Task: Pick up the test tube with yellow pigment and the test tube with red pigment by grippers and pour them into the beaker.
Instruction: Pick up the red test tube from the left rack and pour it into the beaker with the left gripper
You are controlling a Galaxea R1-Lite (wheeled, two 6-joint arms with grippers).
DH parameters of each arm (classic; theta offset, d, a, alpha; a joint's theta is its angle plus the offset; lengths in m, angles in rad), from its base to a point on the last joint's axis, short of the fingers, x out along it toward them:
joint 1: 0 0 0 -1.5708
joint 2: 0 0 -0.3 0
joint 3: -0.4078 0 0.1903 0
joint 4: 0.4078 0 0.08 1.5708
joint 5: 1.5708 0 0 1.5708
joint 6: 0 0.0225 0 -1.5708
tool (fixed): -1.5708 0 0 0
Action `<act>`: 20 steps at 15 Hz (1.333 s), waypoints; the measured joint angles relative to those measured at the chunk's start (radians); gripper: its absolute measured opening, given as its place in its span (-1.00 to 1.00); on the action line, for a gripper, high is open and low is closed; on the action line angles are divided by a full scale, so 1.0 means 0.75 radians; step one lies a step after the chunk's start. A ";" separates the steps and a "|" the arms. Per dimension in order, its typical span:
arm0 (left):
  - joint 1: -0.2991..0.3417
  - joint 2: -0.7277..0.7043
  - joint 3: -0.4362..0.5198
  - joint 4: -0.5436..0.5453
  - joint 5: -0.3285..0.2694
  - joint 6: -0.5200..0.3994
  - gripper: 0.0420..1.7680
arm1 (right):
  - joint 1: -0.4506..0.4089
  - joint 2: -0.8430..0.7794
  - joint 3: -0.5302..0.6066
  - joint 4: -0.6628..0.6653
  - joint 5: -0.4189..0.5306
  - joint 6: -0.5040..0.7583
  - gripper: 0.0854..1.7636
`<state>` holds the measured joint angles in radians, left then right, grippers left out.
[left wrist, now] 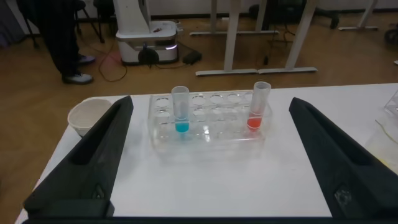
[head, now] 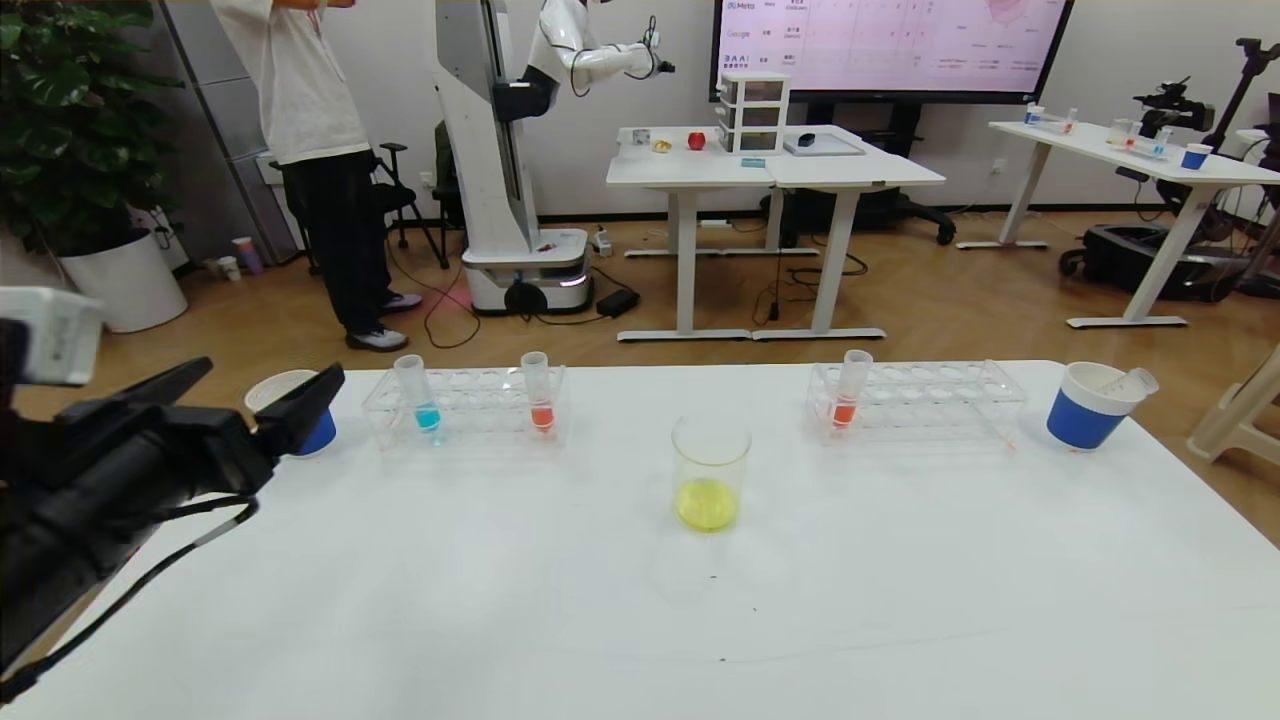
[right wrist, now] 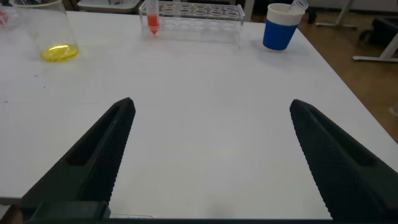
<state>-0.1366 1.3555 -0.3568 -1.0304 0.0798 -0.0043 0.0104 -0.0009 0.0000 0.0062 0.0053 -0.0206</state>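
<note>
The beaker (head: 710,462) stands mid-table with yellow liquid in its bottom, and it shows again as the beaker (right wrist: 48,34) in the right wrist view. No test tube with yellow pigment is in view. One test tube with red pigment (head: 539,395) stands in the left rack (head: 465,408) beside a blue-liquid tube (head: 420,396). Another red tube (head: 850,392) stands in the right rack (head: 920,402). My left gripper (head: 272,375) hovers open at the table's left edge, facing the left rack (left wrist: 208,124) and apart from it. My right gripper (right wrist: 212,104) is open over bare table.
A blue-and-white cup (head: 1088,408) at the far right holds an empty clear tube (head: 1136,382). Another cup (head: 288,398) sits partly behind my left gripper's fingers. Beyond the table are desks, another robot and a standing person.
</note>
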 joint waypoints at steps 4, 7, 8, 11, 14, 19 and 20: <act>-0.247 0.388 -0.080 -0.302 0.277 -0.014 0.98 | 0.000 0.000 0.000 0.000 0.001 0.000 0.97; -0.364 0.644 -0.153 -0.458 0.379 -0.016 0.98 | 0.000 0.000 0.000 0.000 0.000 0.000 0.97; -0.387 0.720 -0.176 -0.502 0.401 -0.015 0.98 | 0.000 0.000 0.000 0.000 0.001 0.000 0.97; -0.427 0.921 -0.271 -0.593 0.462 -0.025 0.98 | 0.000 0.000 0.000 0.000 0.000 0.000 0.97; -0.439 1.041 -0.376 -0.604 0.473 -0.046 0.98 | 0.000 0.000 0.000 0.000 0.001 0.000 0.97; -0.417 1.216 -0.613 -0.595 0.462 -0.045 0.98 | 0.000 0.000 0.000 0.000 0.000 0.000 0.97; -0.407 1.253 -0.674 -0.594 0.460 -0.041 0.98 | 0.000 0.000 0.000 -0.001 0.000 0.000 0.97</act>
<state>-0.4421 2.2951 -0.8626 -1.4760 0.4247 -0.0351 0.0104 -0.0009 0.0000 0.0057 0.0053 -0.0206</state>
